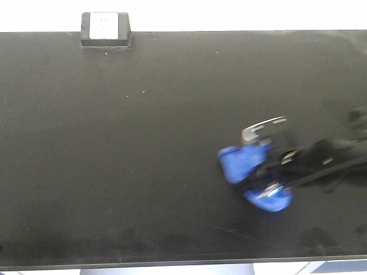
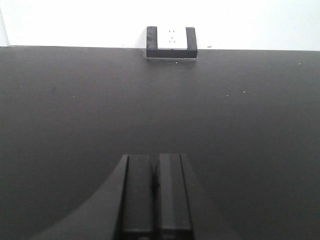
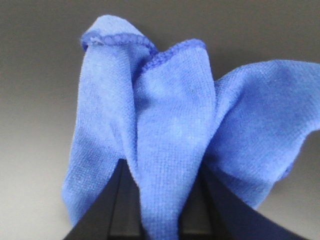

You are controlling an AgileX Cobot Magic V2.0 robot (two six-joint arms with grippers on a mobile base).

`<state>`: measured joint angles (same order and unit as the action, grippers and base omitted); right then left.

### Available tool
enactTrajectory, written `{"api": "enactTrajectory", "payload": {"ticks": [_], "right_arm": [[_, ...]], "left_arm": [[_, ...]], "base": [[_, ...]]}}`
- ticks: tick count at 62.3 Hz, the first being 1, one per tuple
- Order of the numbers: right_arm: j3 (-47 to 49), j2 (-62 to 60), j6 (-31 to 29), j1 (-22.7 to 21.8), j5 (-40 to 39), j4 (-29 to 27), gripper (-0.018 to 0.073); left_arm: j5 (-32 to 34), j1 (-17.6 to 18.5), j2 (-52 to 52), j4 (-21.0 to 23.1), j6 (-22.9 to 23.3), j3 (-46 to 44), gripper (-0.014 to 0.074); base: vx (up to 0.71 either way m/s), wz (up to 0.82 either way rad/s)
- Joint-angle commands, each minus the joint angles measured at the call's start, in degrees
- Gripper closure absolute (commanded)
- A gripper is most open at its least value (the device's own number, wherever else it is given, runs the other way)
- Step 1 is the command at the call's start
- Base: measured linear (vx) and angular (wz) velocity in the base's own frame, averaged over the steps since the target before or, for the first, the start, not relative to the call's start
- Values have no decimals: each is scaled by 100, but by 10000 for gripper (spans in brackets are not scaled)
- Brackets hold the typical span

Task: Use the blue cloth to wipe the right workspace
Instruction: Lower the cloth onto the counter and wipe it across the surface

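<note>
blue cloth [image 3: 165, 135] bunched between right pincer [image 3: 160, 200] fingers.

Plain blue cloth [image 3: 165, 135], black table [image 1: 114, 143], white socket [image 2: 171, 39] framed black.

On the table [image 1: 114, 172], toward its right edge, the blurred right gripper [image 1: 266, 172] apparently pinches the blue cloth [image 1: 243, 163].

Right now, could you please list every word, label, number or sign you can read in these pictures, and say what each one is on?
There is no readable text in any view.
Wall socket: only small slot marks on its white face, no letters or numbers.
Blue cloth: plain fabric with stitched hems, no tag or print showing.
Black table: bare of markings.
</note>
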<state>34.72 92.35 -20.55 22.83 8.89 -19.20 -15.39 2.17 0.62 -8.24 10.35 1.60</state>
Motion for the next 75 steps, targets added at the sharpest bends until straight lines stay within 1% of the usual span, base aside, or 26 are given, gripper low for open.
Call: {"api": "enactTrajectory", "payload": {"ticks": [1,4,8,14,19,22,25,29,33,40,44,48,49,58,65,68,75], "right_arm": [[57,-113,-43,200,-185,-8,560],[57,-113,-43,-19,-194,84,560],[57,-113,-43,-479,-169,322,560],[57,-113,-43,-1547,-77,588,559],[57,-113,37,-2283,-71,468,559],[57,-113,70,-2543,-84,282,559],[57,-113,37,-2675,-99,87,557],[57,-113,-158,-2642,-113,-42,550],[57,-140,-297,-2489,-107,-76,529],[67,-197,-604,-2201,-101,-55,457],[67,-249,-822,-2058,-67,-55,379],[67,-287,-885,-1949,-57,-61,299],[67,-298,-885,-1915,-55,-61,265],[67,-446,-811,-1927,12,-133,16],[67,-725,-774,-1930,143,-174,-134],[67,-959,-774,-1930,186,-181,-172],[67,-1594,-774,-1930,258,-181,-167]], "left_arm": [[485,25,84,-6,49,174,602],[485,25,84,-6,49,174,602],[485,25,84,-6,49,174,602],[485,25,84,-6,49,174,602],[485,25,84,-6,49,174,602],[485,25,84,-6,49,174,602],[485,25,84,-6,49,174,602],[485,25,84,-6,49,174,602],[485,25,84,-6,49,174,602],[485,25,84,-6,49,174,602],[485,25,84,-6,49,174,602],[485,25,84,-6,49,174,602],[485,25,84,-6,49,174,602],[485,25,84,-6,49,174,602],[485,25,84,-6,49,174,602],[485,25,84,-6,49,174,602],[485,25,84,-6,49,174,602]], "base": [[0,0],[0,0],[0,0],[0,0],[0,0],[0,0],[0,0],[0,0],[0,0],[0,0],[0,0],[0,0],[0,0],[0,0],[0,0],[0,0],[0,0]]}}
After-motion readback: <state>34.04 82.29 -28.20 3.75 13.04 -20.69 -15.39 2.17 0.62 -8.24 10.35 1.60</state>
